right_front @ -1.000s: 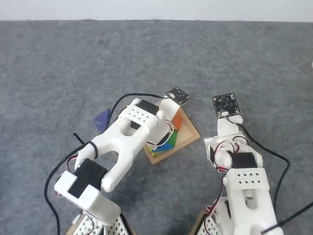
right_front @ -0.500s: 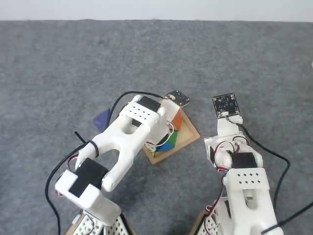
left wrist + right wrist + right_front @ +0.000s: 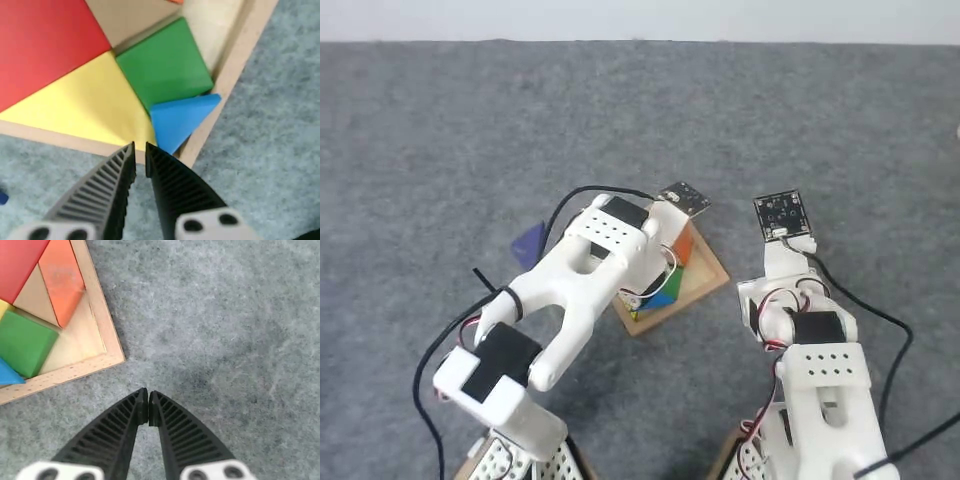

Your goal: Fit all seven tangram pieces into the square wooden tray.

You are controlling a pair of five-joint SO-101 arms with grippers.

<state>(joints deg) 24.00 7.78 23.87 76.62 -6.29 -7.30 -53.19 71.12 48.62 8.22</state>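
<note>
blue wooden triangle (image 3: 182,122) just ahead of left fingers (image 3: 117,172), corner against square wooden tray (image 3: 240,55) rim | left fingers nearly closed, empty | right fingers (image 3: 125,420) closed, empty

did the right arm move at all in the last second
No. The right arm sits in the same spot beside the wooden tray corner as before.

Grey carpet (image 3: 420,150) w/ white wall (image 3: 620,18) behind.
</note>
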